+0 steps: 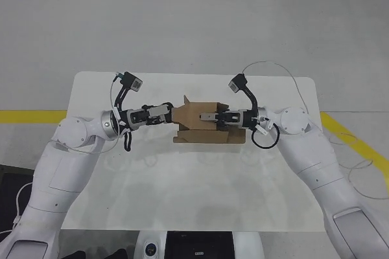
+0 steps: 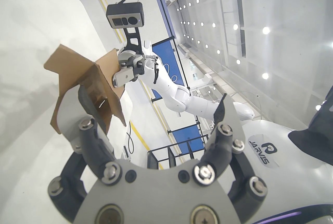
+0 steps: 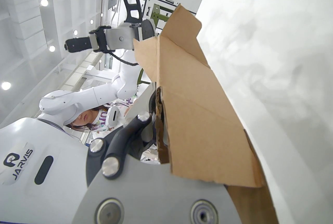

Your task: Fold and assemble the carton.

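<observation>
Carton between two grippers
Left gripper spread wide at the carton's end, one finger against the cardboard — right gripper over the carton's top, shut, pinching the cardboard.

Bright, even light from ceiling lamps; soft shadows, edges bend.

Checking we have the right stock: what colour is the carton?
The carton is plain brown cardboard, clearest in the right wrist view.
</observation>
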Controlling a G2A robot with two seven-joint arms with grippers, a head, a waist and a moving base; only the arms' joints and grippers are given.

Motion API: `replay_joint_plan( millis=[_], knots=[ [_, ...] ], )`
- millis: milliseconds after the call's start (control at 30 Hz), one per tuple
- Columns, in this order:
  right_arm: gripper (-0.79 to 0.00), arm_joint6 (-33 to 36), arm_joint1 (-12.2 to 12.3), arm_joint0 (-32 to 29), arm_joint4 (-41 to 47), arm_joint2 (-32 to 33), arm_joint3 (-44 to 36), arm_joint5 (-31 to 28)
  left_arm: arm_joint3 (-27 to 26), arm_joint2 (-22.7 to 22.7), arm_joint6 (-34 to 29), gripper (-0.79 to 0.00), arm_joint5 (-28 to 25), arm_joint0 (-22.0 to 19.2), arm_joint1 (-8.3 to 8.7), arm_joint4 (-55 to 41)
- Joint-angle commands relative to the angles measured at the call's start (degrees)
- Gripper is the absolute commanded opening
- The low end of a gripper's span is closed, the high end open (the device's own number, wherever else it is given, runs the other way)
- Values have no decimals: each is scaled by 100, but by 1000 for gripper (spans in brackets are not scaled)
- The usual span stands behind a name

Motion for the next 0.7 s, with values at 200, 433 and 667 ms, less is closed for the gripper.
replay_joint_plan(
  millis=[200, 433, 667],
  knots=[
    [-785, -155, 3, -53, -40, 76, -180, 103, 75, 188, 90, 0, 30, 7, -45, 21],
    [-785, -386, 15, -54, -185, 192, -170, 117, -84, 278, -62, 0, 51, 64, -61, -40],
    [-785, -576, 18, -69, -290, 271, -175, 89, -220, 310, -155, 0, 112, 128, -60, 31]
  ],
)
